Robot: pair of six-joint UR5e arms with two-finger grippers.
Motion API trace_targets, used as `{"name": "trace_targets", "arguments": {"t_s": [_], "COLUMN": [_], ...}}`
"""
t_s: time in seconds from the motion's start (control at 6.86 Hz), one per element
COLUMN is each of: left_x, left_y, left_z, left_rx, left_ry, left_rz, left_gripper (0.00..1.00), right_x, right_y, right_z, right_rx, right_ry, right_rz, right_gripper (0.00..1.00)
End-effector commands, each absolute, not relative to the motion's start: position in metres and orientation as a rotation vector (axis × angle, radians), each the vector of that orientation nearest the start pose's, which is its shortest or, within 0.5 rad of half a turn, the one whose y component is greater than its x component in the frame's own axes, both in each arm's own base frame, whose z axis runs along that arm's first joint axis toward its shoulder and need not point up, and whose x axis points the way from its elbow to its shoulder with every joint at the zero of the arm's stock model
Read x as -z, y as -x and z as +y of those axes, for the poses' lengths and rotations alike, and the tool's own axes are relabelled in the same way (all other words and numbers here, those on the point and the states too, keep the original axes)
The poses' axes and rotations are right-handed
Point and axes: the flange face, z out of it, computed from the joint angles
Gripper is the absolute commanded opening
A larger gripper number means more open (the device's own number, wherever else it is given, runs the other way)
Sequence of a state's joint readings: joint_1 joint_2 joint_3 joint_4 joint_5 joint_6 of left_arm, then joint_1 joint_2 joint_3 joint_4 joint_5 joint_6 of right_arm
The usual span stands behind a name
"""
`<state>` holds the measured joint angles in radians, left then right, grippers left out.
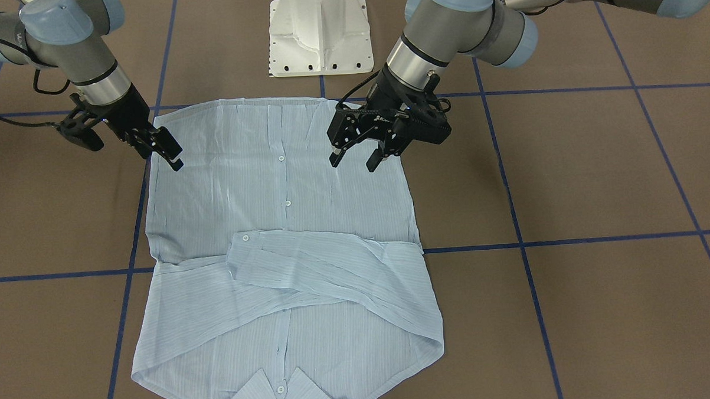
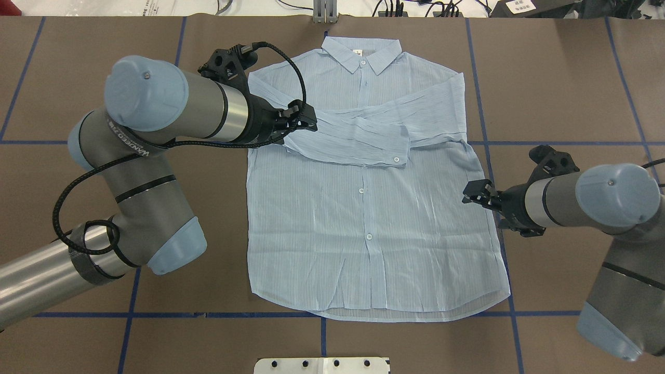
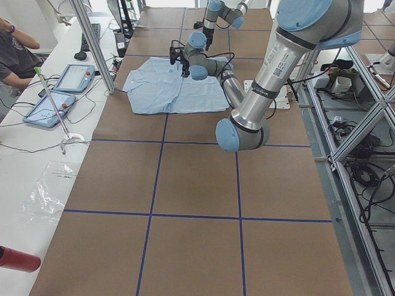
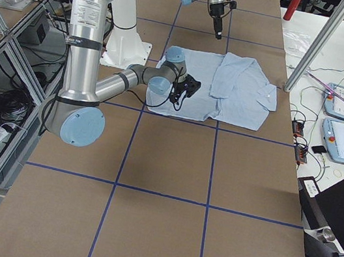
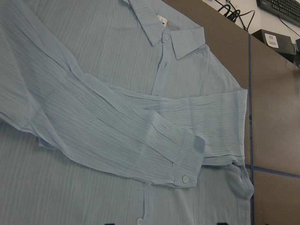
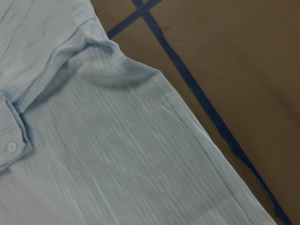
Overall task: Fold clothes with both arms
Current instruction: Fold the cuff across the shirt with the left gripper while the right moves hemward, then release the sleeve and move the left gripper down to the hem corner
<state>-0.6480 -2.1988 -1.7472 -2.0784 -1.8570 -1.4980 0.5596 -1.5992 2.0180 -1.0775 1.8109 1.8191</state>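
Observation:
The pale-blue striped shirt (image 2: 363, 228) lies flat and buttoned on the brown table, with its collar (image 2: 362, 52) away from the robot. Both sleeves are folded across the chest (image 1: 333, 265). My left gripper (image 1: 355, 160) is open and empty. It hovers well above the shirt, near the folded sleeves at the shirt's left side (image 2: 306, 120). Its wrist view shows the sleeve cuff (image 5: 190, 159) and collar. My right gripper (image 2: 471, 193) is at the shirt's right side edge, looks open, and holds nothing (image 1: 165, 152). Its wrist view shows the shirt's side edge (image 6: 187, 122) with no fingertips.
The white pedestal base (image 1: 320, 35) stands just behind the shirt's hem. Blue tape lines (image 2: 488, 156) cross the brown table. The side table on the operators' side holds tablets (image 3: 62, 92), cables and a red bottle (image 3: 18, 259). A person (image 3: 15, 49) sits there.

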Motion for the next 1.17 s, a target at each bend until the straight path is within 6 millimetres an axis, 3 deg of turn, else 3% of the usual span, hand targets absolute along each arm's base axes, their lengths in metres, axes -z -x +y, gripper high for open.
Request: {"name": "trace_targets", "arguments": {"t_s": [0.0, 0.44, 1.02], "left_x": [-0.154, -0.154, -0.154], "left_y": [-0.443, -0.442, -0.44], "left_z": [-0.472, -0.474, -0.475], "left_rx": [0.306, 0.311, 0.314], "left_ry": [-0.24, -0.242, -0.245], "left_rz": [1.303, 1.303, 1.303], "left_gripper": [0.78, 0.78, 0.78], "right_x": [-0.43, -0.446, -0.457], "right_y": [0.352, 0.362, 0.375], "right_z": [-0.306, -0.273, -0.26], "right_rx": [-0.67, -0.685, -0.66], "right_ry": [0.153, 0.19, 0.194], "right_rz": [-0.888, -0.838, -0.811], "right_gripper": [0.96, 0.94, 0.92]}}
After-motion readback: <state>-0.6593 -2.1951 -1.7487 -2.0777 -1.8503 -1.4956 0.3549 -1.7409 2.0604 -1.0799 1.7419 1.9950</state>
